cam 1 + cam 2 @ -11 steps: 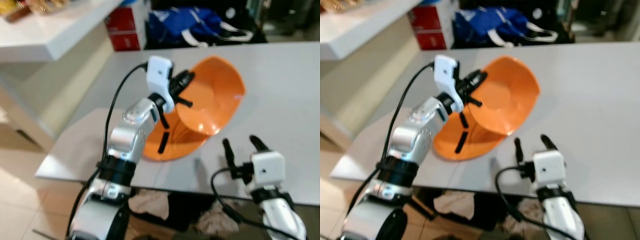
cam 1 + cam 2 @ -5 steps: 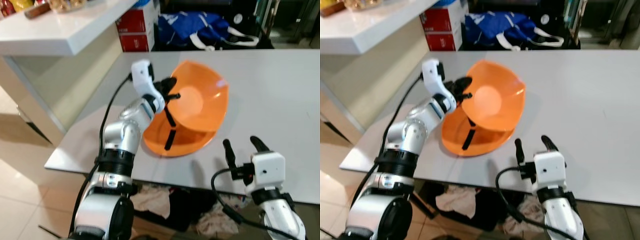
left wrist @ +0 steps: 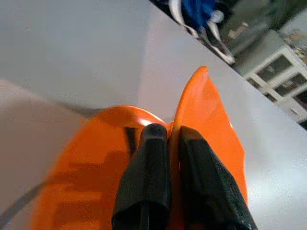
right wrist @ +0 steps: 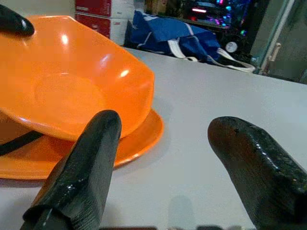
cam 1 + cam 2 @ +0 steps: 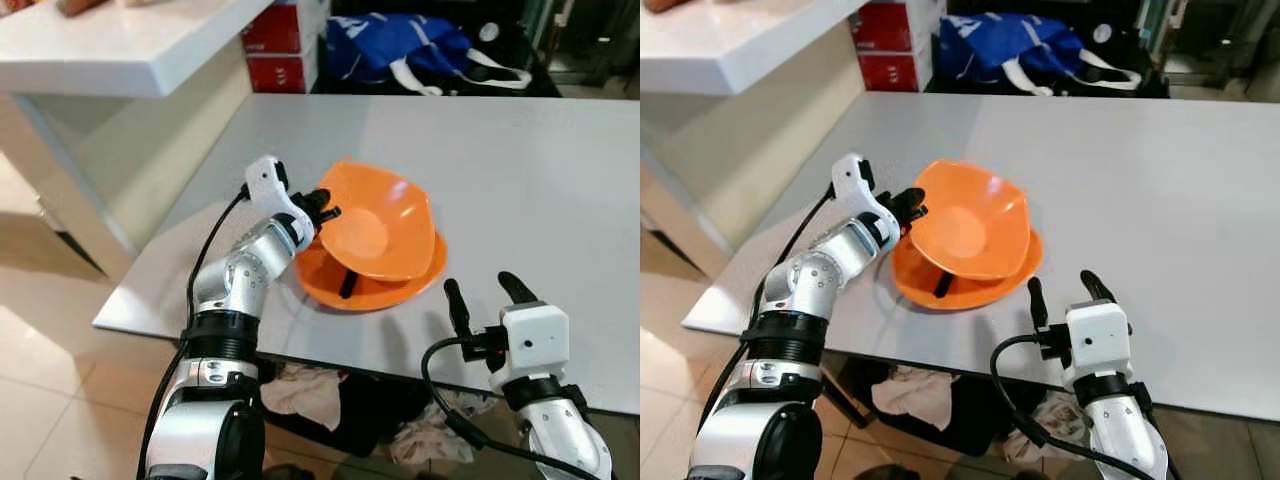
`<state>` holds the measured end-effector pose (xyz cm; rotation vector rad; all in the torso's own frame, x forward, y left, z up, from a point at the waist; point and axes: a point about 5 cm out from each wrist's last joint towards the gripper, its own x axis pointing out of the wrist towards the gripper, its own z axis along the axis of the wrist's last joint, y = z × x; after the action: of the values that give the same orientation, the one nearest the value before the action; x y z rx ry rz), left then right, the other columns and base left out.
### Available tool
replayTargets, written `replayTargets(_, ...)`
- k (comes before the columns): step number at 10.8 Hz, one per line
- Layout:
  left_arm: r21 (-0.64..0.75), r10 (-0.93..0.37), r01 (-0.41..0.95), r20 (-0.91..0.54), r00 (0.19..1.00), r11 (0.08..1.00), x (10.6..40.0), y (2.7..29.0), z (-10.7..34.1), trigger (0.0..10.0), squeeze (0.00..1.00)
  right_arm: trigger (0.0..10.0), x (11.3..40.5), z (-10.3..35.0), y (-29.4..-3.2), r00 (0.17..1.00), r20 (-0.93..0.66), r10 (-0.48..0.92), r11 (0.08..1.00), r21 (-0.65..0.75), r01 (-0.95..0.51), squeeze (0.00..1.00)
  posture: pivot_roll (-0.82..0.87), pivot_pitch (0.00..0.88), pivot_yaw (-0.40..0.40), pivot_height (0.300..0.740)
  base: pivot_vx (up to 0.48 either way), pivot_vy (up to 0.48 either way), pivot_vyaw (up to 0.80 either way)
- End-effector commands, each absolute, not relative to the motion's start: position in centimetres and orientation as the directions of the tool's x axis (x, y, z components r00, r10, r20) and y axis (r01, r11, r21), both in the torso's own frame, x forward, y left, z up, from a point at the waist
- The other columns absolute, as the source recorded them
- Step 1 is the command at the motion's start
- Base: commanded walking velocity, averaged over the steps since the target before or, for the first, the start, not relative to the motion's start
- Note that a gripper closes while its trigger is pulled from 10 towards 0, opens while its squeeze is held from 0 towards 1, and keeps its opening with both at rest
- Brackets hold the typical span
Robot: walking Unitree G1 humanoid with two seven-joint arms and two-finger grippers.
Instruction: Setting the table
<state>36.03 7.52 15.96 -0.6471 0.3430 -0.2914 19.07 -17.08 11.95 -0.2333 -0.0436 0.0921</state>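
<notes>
Near the front left corner of the grey surface [image 5: 560, 160], in the middle of the frame, an orange bowl [image 5: 375, 225] is held tipped over an orange plate [image 5: 375, 290] that lies flat on the surface. The left end effector [image 5: 325, 208] has its two black fingers pressed together on the bowl's rim at the bowl's left edge, one finger inside the wall and one outside, as the left wrist view shows close up [image 3: 173, 143]. The bowl leans with its open face turned toward the lower right of the frame, its low side close over the plate; I cannot tell whether it already touches. A dark strip lies on the plate under the bowl. The right end effector [image 5: 485, 295] hovers at the lower right of the frame, just inside the surface's near edge, fingers spread apart and holding nothing; the bowl and plate lie ahead of it and to its left. To my eye the bowl is being set down onto the plate, and what matters is that it sits almost directly above the plate's centre, so the move left is mostly downward and a levelling of the tilt. The left arm is the one at work and far the nearer. A blue bag [image 5: 400, 45] sits beyond the surface's far edge.
</notes>
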Motion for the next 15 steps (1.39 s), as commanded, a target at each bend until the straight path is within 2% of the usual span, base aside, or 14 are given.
replayTargets(1, -0.651, -0.371, 0.139, -0.233, 0.899, 0.746, 35.7, 6.7, 15.9, 0.0, 0.0, 10.0, 19.1, 12.1, -16.9, 0.993, 0.03, 0.115, 0.968, -0.229, -0.105, 0.0, -0.12, 0.0, 0.099, 0.723, 0.0, 0.0, 0.0)
replayTargets(6, -0.665, -0.39, 0.127, -0.263, 0.883, 0.736, 35.4, 6.4, 15.6, 0.0, 0.0, 10.0, 19.2, 12.1, -16.8, 0.992, 0.027, 0.124, 0.966, -0.231, -0.115, 0.0, -0.12, 0.0, 0.093, 0.723, 0.0, 0.0, 0.0)
replayTargets(7, -0.665, -0.395, 0.123, -0.275, 0.877, 0.737, 35.3, 6.3, 15.4, 10.0, 0.0, 10.0, 19.1, 12.1, -16.8, 0.992, 0.026, 0.126, 0.966, -0.232, -0.117, 0.0, -0.12, 0.0, 0.094, 0.723, 0.0, 0.0, 0.0)
replayTargets(8, -0.66, -0.394, 0.119, -0.285, 0.874, 0.741, 35.3, 6.2, 15.2, 10.0, 0.0, 10.0, 19.1, 12.1, -16.8, 0.992, 0.025, 0.127, 0.966, -0.232, -0.118, 0.0, -0.12, 0.0, 0.093, 0.723, 0.0, 0.0, 0.0)
replayTargets(9, -0.658, -0.396, 0.119, -0.29, 0.871, 0.744, 35.2, 6.2, 15.1, 10.0, 0.2, 10.0, 19.1, 12.1, -16.8, 0.991, 0.024, 0.128, 0.965, -0.232, -0.119, 0.0, -0.12, 0.0, 0.093, 0.723, 0.0, 0.0, 0.0)
replayTargets(10, -0.651, -0.403, 0.12, -0.305, 0.863, 0.749, 35.2, 6.0, 14.7, 10.0, 0.83, 10.0, 19.1, 12.1, -16.8, 0.991, 0.023, 0.129, 0.965, -0.232, -0.12, 0.0, -0.12, 0.0, 0.093, 0.723, 0.0, 0.0, 0.0)
replayTargets(11, -0.647, -0.408, 0.113, -0.327, 0.853, 0.754, 35.0, 6.0, 14.3, 10.0, 1.0, 10.0, 19.1, 12.1, -16.8, 0.991, 0.021, 0.129, 0.965, -0.233, -0.121, 0.0, -0.12, 0.0, 0.093, 0.723, 0.0, 0.0, 0.0)
replayTargets(15, -0.64, -0.396, 0.103, -0.333, 0.856, 0.762, 35.0, 6.1, 14.1, 10.0, 1.0, 10.0, 19.0, 12.0, -16.8, 0.991, 0.017, 0.131, 0.965, -0.233, -0.123, 0.0, -0.12, 0.0, 0.092, 0.723, 0.0, 0.0, 0.0)
